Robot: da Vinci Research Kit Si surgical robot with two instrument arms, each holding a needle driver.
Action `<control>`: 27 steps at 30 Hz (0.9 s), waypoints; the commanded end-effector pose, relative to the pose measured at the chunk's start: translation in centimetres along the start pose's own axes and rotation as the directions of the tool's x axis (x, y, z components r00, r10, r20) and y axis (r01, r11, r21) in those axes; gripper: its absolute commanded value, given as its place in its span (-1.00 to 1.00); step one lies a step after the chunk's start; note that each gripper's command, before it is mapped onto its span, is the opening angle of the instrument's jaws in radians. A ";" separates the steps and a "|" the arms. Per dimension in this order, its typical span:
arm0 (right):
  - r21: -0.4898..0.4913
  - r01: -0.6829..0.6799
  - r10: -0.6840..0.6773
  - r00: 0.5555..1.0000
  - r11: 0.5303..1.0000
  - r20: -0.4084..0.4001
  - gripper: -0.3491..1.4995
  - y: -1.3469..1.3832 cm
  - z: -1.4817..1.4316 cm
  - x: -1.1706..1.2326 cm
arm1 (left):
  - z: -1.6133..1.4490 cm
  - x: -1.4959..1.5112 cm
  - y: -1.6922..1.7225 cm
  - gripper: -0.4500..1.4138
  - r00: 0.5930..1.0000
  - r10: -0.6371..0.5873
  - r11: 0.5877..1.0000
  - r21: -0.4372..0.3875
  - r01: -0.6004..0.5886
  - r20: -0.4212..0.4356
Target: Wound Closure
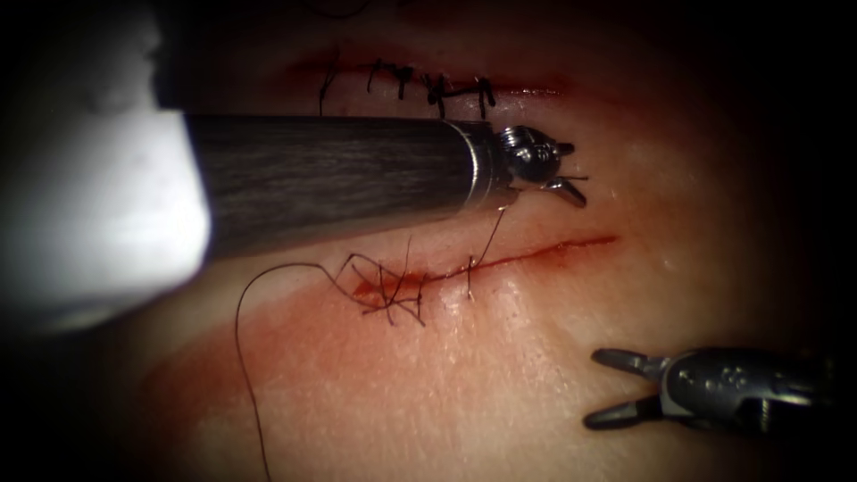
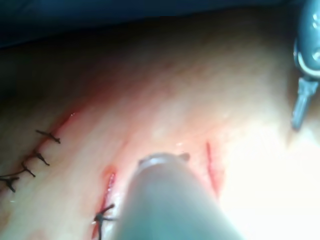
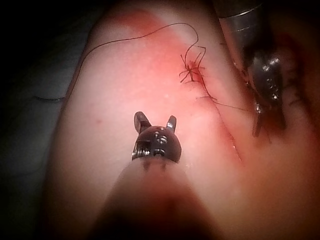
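Two tools work the tissue [image 1: 500, 375]: the left tool [image 1: 566, 170], jaws slightly apart, has thread [image 1: 489, 239] running from them to the cut [image 1: 536, 253]; the right tool [image 1: 614, 387] gapes empty, well apart.

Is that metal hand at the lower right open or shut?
Open. The right hand has its two jaws spread apart with nothing between them, above the tissue.

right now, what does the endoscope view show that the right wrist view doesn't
Endoscope view adds: a second, finished row of stitches above the left tool.
Right wrist view adds: the thread tail trailing off the edge of the tissue.
Both: the knotted stitches on the cut, a strand running from the cut up to the left tool, whose jaws are apart, and the right tool, jaws open, holding nothing.
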 end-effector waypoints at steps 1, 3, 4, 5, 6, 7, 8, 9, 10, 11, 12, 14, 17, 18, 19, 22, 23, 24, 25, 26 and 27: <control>0.003 -0.001 0.001 1.000 1.000 -0.002 0.69 -0.08 0.09 -0.04 | 0.08 0.01 -0.02 0.15 1.000 0.001 1.000 -0.003 -0.001 0.001; 0.002 -0.001 0.001 1.000 1.000 -0.002 0.69 -0.09 0.10 -0.05 | 0.10 0.02 -0.05 0.17 1.000 0.001 1.000 -0.005 -0.001 0.000; 0.000 0.000 0.000 1.000 1.000 0.002 0.69 -0.10 0.11 -0.05 | 0.11 0.02 -0.07 0.17 1.000 0.001 1.000 -0.008 -0.001 0.001; -0.001 0.000 0.000 1.000 1.000 0.002 0.69 -0.10 0.12 -0.05 | 0.13 0.03 -0.09 0.17 1.000 0.001 1.000 -0.008 -0.001 0.003; -0.001 -0.001 0.001 1.000 1.000 0.002 0.69 -0.10 0.12 -0.05 | 0.16 0.05 -0.12 0.17 1.000 0.006 1.000 -0.007 -0.006 0.006; -0.002 -0.001 0.001 1.000 1.000 0.003 0.69 -0.10 0.13 -0.04 | 0.18 0.05 -0.14 0.15 1.000 0.006 1.000 -0.007 -0.006 0.009; -0.002 -0.001 0.001 1.000 1.000 0.003 0.69 -0.10 0.13 -0.04 | 0.21 0.06 -0.16 0.15 1.000 0.006 1.000 -0.009 -0.006 0.011; -0.002 -0.002 0.002 1.000 1.000 0.003 0.69 -0.10 0.13 -0.04 | 0.25 0.07 -0.17 0.14 1.000 0.007 1.000 -0.012 -0.007 0.015; -0.002 -0.002 0.002 1.000 1.000 0.003 0.69 -0.10 0.13 -0.04 | 0.27 0.08 -0.17 0.14 1.000 0.008 1.000 -0.013 -0.008 0.014; -0.002 -0.001 0.001 1.000 1.000 0.003 0.69 -0.10 0.13 -0.04 | 0.29 0.08 -0.16 0.12 1.000 0.009 1.000 -0.016 -0.009 0.016; -0.002 -0.001 0.001 1.000 1.000 0.003 0.69 -0.10 0.13 -0.04 | 0.31 0.08 -0.16 0.12 1.000 0.011 1.000 -0.019 -0.011 0.017; -0.002 -0.001 0.001 1.000 1.000 0.002 0.69 -0.11 0.13 -0.04 | 0.37 0.06 -0.14 0.05 0.999 0.029 0.999 -0.026 -0.029 0.023; -0.001 0.000 0.000 1.000 1.000 0.005 0.69 -0.11 0.13 -0.04 | 0.40 0.02 -0.13 -0.26 0.997 0.060 0.998 -0.036 -0.058 0.048; -0.001 0.000 0.000 1.000 1.000 0.005 0.69 -0.11 0.13 -0.04 | 0.40 0.00 -0.13 -0.37 0.996 0.068 0.997 -0.039 -0.066 0.053; 0.001 0.000 0.000 1.000 1.000 0.004 0.69 -0.11 0.13 -0.04 | 0.39 -0.01 -0.13 -0.46 0.995 0.083 0.996 -0.044 -0.080 0.061; 0.001 -0.001 0.001 1.000 1.000 0.004 0.69 -0.11 0.13 -0.04 | 0.36 -0.02 -0.14 -0.86 0.995 0.084 0.996 -0.048 -0.081 0.059; 0.001 -0.001 0.001 1.000 1.000 0.004 0.69 -0.11 0.13 -0.04 | 0.34 -0.01 -0.15 -1.00 0.994 0.089 0.995 -0.050 -0.087 0.058; 0.001 -0.001 0.001 1.000 1.000 0.004 0.69 -0.10 0.13 -0.04 | 0.28 0.01 -0.16 -1.00 0.995 0.087 0.995 -0.055 -0.084 0.055; 0.002 -0.001 0.001 1.000 1.000 0.004 0.67 -0.10 0.12 -0.05 | 0.25 0.03 -0.17 -1.00 0.995 0.086 0.995 -0.058 -0.083 0.054; 0.003 0.000 0.000 1.000 1.000 0.007 0.67 -0.09 0.12 -0.05 | 0.21 0.06 -0.19 -1.00 0.995 0.084 0.995 -0.064 -0.081 0.047; 0.003 -0.001 0.001 1.000 1.000 0.005 0.63 -0.08 0.11 -0.05 | 0.14 0.09 -0.20 -1.00 0.996 0.080 0.995 -0.060 -0.078 0.029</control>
